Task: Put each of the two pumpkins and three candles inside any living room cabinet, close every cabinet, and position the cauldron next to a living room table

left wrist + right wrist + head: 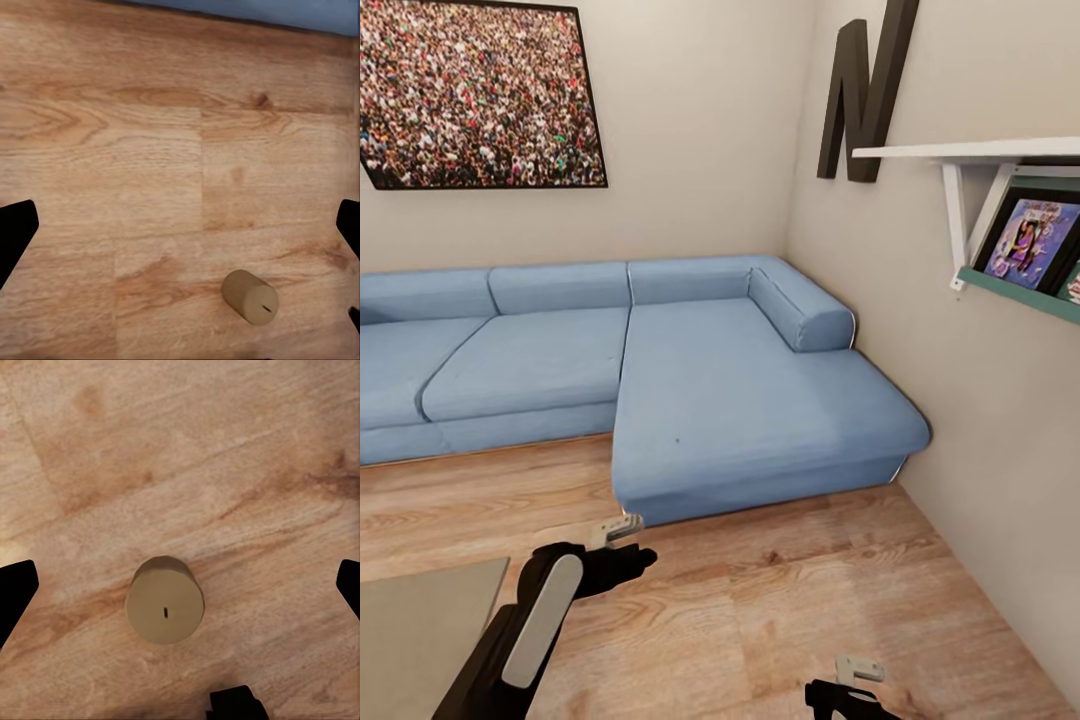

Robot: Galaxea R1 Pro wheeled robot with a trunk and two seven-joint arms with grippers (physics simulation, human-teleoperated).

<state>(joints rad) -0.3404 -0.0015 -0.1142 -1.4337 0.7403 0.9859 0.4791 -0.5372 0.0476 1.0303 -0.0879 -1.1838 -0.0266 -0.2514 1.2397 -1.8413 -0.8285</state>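
On the wood floor stands a stubby tan candle.

The sofa is light blue. In front of the sofa, the floor is warm brown wood with darker grain. Each candle looks tan-beige with a small dark mark on top.

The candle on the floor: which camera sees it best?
The right wrist view: the candle stands on the wooden floor mid-picture, seen from above, wick mark visible. The left wrist view shows a candle near its edge, at a slant.
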